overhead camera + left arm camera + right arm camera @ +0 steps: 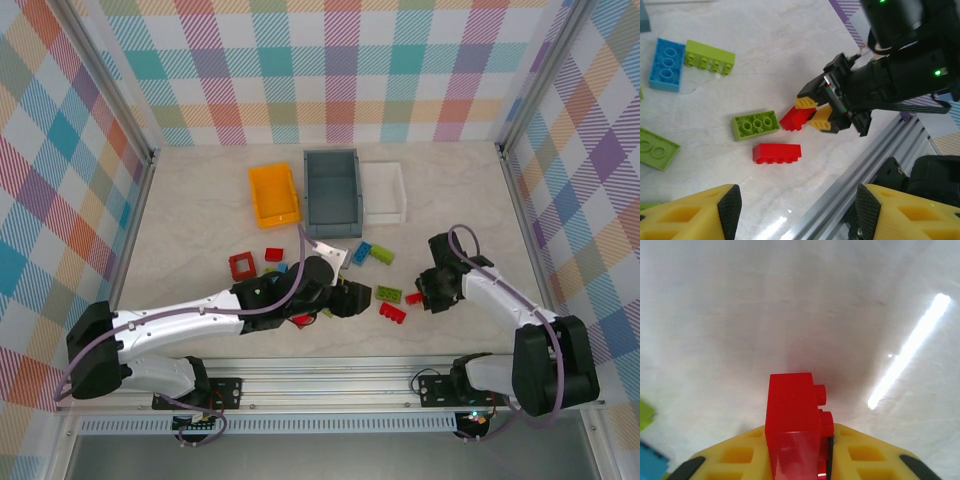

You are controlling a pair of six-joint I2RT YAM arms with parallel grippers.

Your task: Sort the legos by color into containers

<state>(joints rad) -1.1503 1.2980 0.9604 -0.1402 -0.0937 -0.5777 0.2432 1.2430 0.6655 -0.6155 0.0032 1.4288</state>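
From my end, R gripper (807, 112) is pinched on a small red brick (791, 410), low over the table (200, 220), right of centre. L gripper (350, 297) is spread w/ nothing in it, over the loose legos (756, 124) mid-table. Orange bin (274, 195), grey-blue bin (332, 187) & white tray (383, 192) sit side by side at the far edge.

Bright, even overhead light. A white glare streak crosses the pale surface (740, 315) at three o'clock in the right wrist view, whose near red brick (790, 415) looks sharp; shadows are faint.
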